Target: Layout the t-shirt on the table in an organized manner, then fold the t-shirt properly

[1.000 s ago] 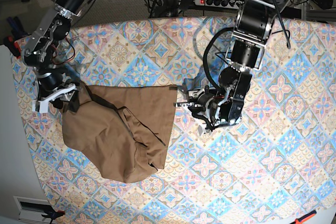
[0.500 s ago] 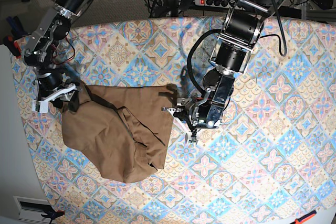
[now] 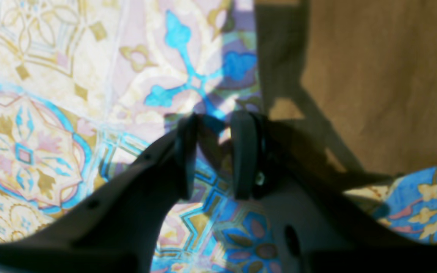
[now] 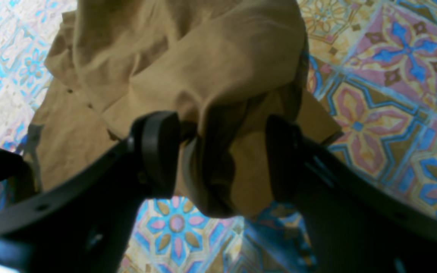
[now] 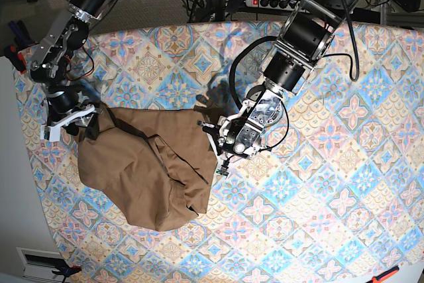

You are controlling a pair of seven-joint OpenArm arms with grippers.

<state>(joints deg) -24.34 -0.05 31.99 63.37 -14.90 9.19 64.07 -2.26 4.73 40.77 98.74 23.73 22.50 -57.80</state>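
The shirt (image 5: 149, 167) is lying crumpled toward the table's (image 5: 344, 183) left edge in the base view. The right gripper (image 4: 218, 151), jaws wide apart, is straddling a bunched fold of fabric. The left gripper (image 3: 212, 151), jaws slightly parted and holding nothing, is hovering just beside the shirt's edge.
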